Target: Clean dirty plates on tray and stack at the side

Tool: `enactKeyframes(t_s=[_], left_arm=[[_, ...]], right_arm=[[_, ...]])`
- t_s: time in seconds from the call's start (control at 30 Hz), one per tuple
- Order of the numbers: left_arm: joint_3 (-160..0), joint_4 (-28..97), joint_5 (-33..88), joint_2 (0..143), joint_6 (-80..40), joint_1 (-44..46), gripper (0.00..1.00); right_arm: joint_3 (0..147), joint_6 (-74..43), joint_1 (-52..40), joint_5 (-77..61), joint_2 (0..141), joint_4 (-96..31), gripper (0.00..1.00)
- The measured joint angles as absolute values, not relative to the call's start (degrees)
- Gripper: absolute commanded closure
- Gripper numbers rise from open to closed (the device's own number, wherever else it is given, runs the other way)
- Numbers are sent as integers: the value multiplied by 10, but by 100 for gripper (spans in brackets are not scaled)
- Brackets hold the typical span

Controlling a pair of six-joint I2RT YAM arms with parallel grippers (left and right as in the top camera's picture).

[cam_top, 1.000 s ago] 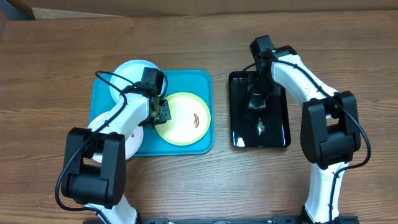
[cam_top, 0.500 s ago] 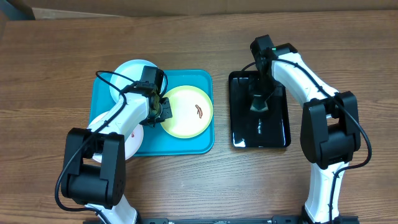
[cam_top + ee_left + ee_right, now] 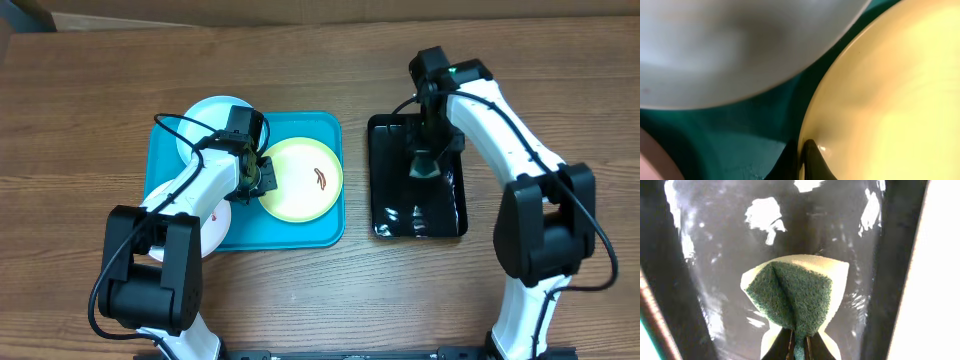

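The teal tray (image 3: 310, 128) holds a yellow plate (image 3: 300, 182) with a reddish-brown smear, a pale blue plate (image 3: 208, 122) at its back left, and a white plate (image 3: 216, 232) mostly hidden under my left arm. My left gripper (image 3: 262, 180) is shut on the yellow plate's left rim. In the left wrist view the dark fingertips (image 3: 805, 150) pinch the yellow plate (image 3: 880, 100) by its edge, with the pale blue plate (image 3: 740, 45) above. My right gripper (image 3: 423, 165) is shut on a green and white sponge (image 3: 795, 292), which hangs folded over the black tray (image 3: 715, 255).
The glossy, wet black tray (image 3: 385, 180) lies to the right of the teal tray. Bare wooden table surrounds both trays, and a cardboard edge shows at the back left corner.
The left gripper closed on the yellow plate's rim, and the plate shifted up and right. The right gripper closed on the sponge and lifted it off the black tray.
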State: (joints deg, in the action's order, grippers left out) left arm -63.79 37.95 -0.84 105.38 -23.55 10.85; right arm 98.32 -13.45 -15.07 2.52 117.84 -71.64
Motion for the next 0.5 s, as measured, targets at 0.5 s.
enactKeyframes(t_s=[0.5], left_arm=[[-639,392,-6,1054,-237,109,96]], right_arm=[[987,-135,-150,23,1135,-757,96]])
